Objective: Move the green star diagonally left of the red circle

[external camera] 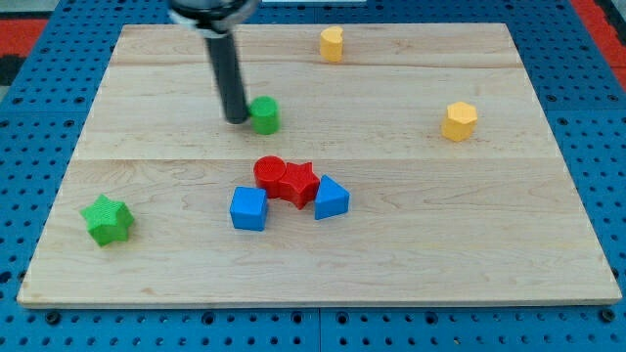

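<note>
The green star lies near the board's lower left. The red circle sits at the board's middle, touching a red star on its right. My tip rests on the board in the upper middle, right against the left side of a small green block. The tip is above the red circle and far up and right of the green star.
A blue cube lies just below left of the red circle and a blue block just right of the red star. Two yellow blocks sit at the top middle and the right. The wooden board lies on a blue pegboard.
</note>
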Controlling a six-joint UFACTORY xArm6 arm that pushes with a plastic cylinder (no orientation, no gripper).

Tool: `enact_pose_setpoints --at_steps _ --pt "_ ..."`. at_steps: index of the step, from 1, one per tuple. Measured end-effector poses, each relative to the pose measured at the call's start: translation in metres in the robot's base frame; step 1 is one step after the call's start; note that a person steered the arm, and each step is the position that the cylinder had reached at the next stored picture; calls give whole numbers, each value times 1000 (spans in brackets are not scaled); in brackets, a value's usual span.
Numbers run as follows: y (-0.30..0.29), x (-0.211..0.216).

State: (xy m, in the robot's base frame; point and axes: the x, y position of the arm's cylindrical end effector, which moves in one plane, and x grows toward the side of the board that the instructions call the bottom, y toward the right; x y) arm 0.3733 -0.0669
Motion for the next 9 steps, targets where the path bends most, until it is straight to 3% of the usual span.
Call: enact_pose_setpoints --at_steps 2,3,5,7,8,9 --pt "156 0" --pt "133 -4" --pt "-56 0" --pt "-142 91" --pt "-205 110" --pt "-224 163"
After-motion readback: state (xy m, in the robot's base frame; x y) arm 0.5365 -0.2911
